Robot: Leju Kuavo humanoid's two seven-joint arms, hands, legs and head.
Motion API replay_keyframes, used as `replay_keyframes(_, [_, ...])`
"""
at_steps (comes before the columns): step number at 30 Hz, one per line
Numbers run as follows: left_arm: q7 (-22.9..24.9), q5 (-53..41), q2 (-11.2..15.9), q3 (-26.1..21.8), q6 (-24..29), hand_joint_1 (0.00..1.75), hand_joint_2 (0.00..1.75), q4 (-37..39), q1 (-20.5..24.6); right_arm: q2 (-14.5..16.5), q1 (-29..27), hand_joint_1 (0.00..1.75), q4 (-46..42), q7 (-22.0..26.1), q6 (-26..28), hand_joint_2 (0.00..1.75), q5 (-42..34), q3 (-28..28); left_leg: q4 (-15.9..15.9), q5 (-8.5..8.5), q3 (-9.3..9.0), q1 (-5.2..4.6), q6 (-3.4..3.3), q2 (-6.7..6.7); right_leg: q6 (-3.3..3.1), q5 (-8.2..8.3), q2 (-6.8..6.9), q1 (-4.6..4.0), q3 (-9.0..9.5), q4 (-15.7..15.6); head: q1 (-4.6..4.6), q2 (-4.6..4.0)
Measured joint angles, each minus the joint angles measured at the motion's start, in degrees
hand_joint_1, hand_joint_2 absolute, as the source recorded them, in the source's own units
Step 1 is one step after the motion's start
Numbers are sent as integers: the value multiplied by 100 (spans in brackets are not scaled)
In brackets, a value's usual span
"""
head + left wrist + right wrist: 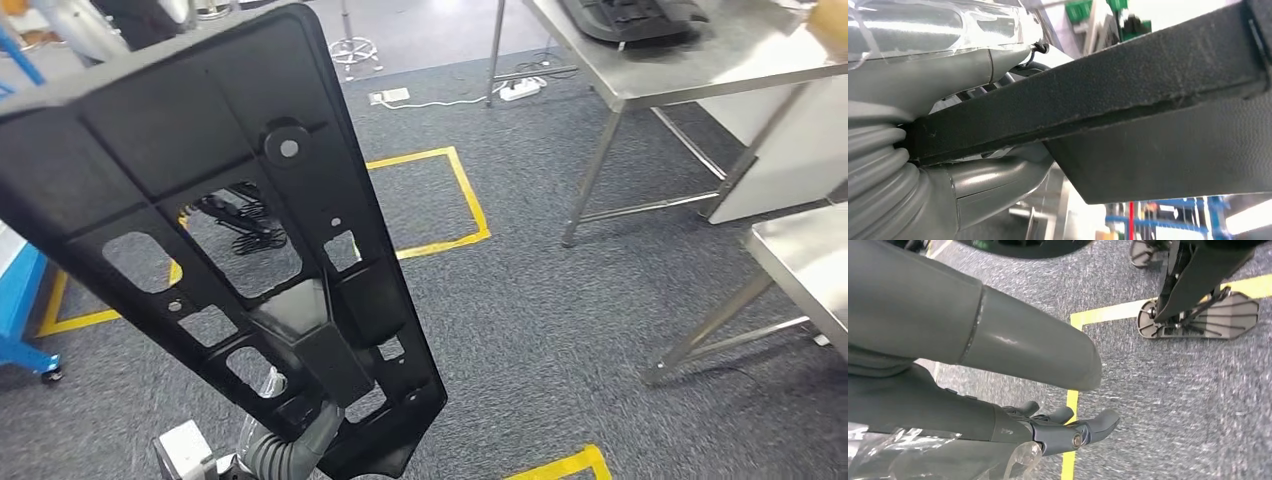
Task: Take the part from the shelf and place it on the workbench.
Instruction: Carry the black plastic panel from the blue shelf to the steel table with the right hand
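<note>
I had the left hand (300,440) gripping the panel's (230,200) low end, upright for carrying to the workbench (720,50); the right hand (1048,425) hung loosely spread, holding nothing.

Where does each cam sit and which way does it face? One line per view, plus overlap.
Head view: high on the body, looking forward and down at grey carpet, steel workbench; left robot hand holds up the black part.
Left wrist view: behind the left robot hand, along the part's edge.
Right wrist view: hanging arm, looking down at carpet and yellow tape; right robot hand empty.
Shared: head and left wrist both show the part.
</note>
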State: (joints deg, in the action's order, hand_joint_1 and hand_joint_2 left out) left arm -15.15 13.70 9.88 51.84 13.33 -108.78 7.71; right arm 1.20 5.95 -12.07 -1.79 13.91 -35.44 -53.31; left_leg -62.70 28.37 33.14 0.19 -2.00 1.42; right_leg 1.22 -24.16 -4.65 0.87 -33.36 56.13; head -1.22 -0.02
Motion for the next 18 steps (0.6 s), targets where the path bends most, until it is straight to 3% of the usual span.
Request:
replay_keyframes(2, [-3,9,0,-1,-8,175,175,0,4,19,10,0,0,18,7,0,-5,0,630,-231,-273,-46,-73,213,62,27,-96,17,-17,-6,4,0])
replay_keyframes(3, [-5,10,0,-1,-10,175,175,0,7,26,6,0,0,23,9,0,-6,0,720,-245,-300,-65,-98,257,106,42,-128,30,-31,-14,8,0])
replay_keyframes(5, [-8,10,-4,-1,-13,175,175,0,16,27,-15,0,0,31,10,0,-8,-1,773,-294,-306,-74,-142,177,190,71,-175,45,-42,-51,14,0])
replay_keyframes(6, [-8,11,-12,-1,-14,175,175,0,21,22,-21,0,0,31,11,0,-9,-1,838,-341,-328,-68,-162,128,207,49,-96,34,-56,-26,8,0])
replay_keyframes(7, [-10,12,-20,-2,-14,175,175,0,24,20,-17,0,0,32,10,0,-11,-2,901,-388,-348,-60,-180,69,221,-39,27,22,-111,88,2,0])
replay_keyframes(9, [-9,15,-31,-3,-15,175,175,3,18,16,1,0,0,32,9,0,-13,-2,972,-439,-365,-71,-197,-74,245,-403,308,5,-378,686,-23,0])
replay_keyframes(11, [-6,15,-31,-2,-15,175,175,9,4,15,8,0,0,31,9,0,-18,-2,970,-443,-346,-99,-208,-230,280,-724,379,5,-678,1383,-38,0])
replay_keyframes(12, [-7,15,-32,-1,-15,175,175,13,-1,15,5,0,0,30,9,0,-21,-2,968,-443,-339,-114,-211,-306,289,-750,386,5,-714,1511,-38,0])
replay_keyframes(13, [-7,15,-32,0,-15,175,175,14,-1,12,-1,0,0,29,9,0,-26,-2,967,-444,-335,-128,-213,-377,286,-667,402,1,-614,1386,-39,0])
replay_keyframes(16, [-8,17,-39,-2,-15,175,175,16,2,-13,-6,0,0,28,11,0,-35,-2,962,-441,-344,-169,-207,-563,185,-207,646,-58,136,140,-35,0])
replay_keyframes(18, [-8,14,-44,-2,-15,175,175,18,5,-30,-6,0,0,31,12,0,-27,-2,952,-436,-346,-180,-184,-656,95,-98,758,-114,344,-259,-33,1])
